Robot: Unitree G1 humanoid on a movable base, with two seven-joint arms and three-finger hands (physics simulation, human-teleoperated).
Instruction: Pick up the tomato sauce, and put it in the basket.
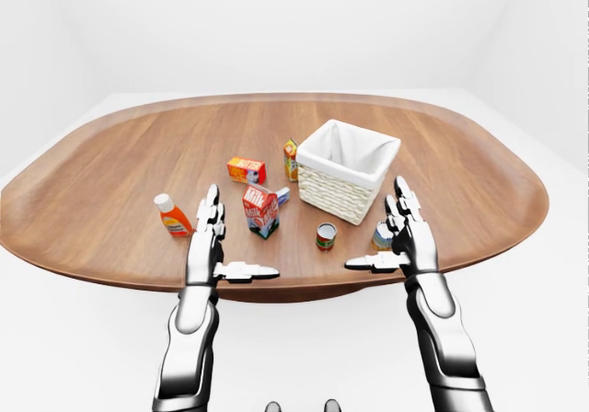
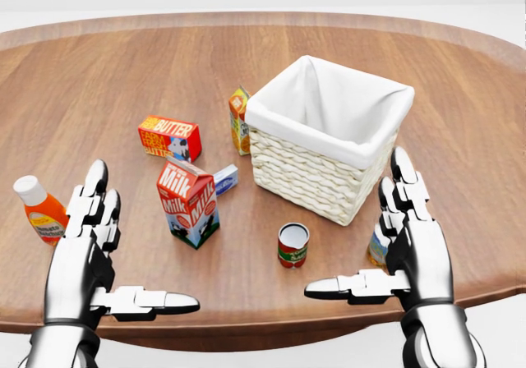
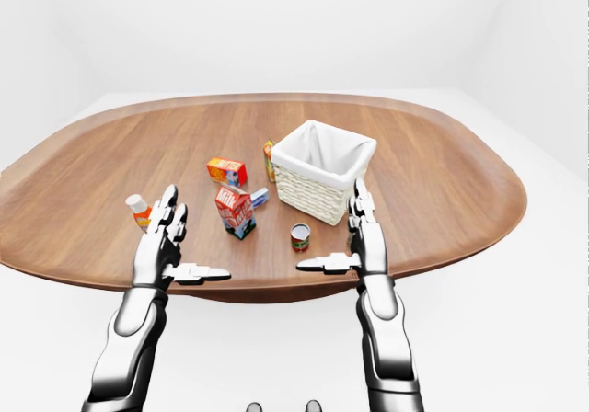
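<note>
The tomato sauce is a small red can [image 2: 292, 245] that stands upright on the wooden table [image 2: 99, 72], just below the white-lined wicker basket [image 2: 329, 138] in the head view. My right hand [image 2: 362, 236] is open, with fingers up and thumb pointing left, a little right of the can and not touching it. My left hand [image 2: 131, 249] is open too, at the lower left, below and left of the milk carton [image 2: 189, 202]. Both hands hold nothing.
A butter box [image 2: 169, 137], an orange carton [image 2: 238, 120] against the basket's left side and a small blue-white box [image 2: 223, 179] lie left of the basket. An orange bottle [image 2: 41, 210] stands at far left. Another can [image 2: 378, 241] is partly hidden behind my right hand.
</note>
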